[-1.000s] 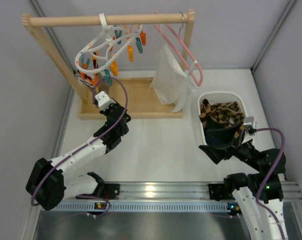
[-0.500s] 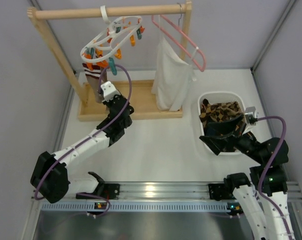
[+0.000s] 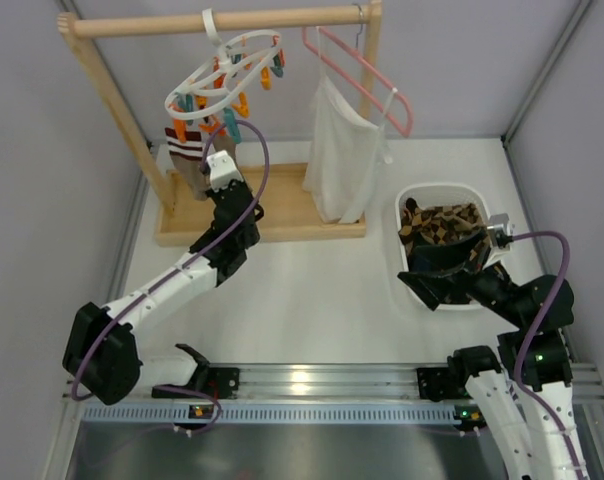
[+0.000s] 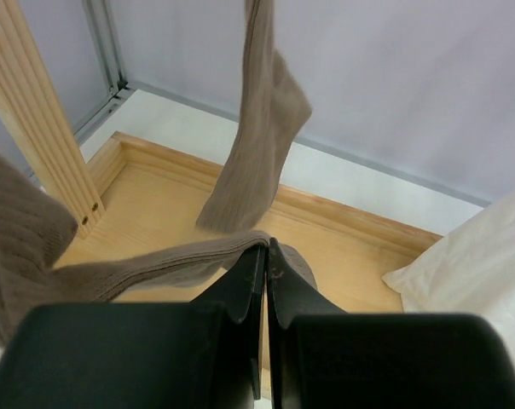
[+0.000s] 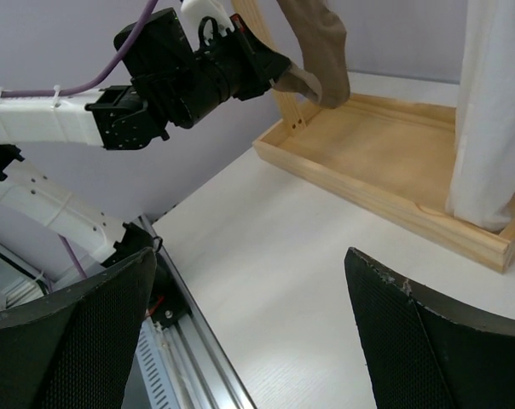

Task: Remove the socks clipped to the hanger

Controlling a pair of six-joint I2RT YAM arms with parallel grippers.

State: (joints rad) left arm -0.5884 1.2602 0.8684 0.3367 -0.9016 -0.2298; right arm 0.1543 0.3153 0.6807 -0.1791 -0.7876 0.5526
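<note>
Upper left, the hanger (image 3: 222,75) holds brown socks (image 3: 187,160) clipped beneath; the left jaws pinch one's loose end, probably to tug it free; the right jaws gape empty by the basket (image 3: 437,190), lower right.

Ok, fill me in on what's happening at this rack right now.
The left gripper is shut on the toe end of a brown sock that hangs from the white ring hanger on the wooden rack. A second brown sock dangles beside it. The right gripper is open and holds nothing. It hovers by the white bin, where argyle socks lie.
</note>
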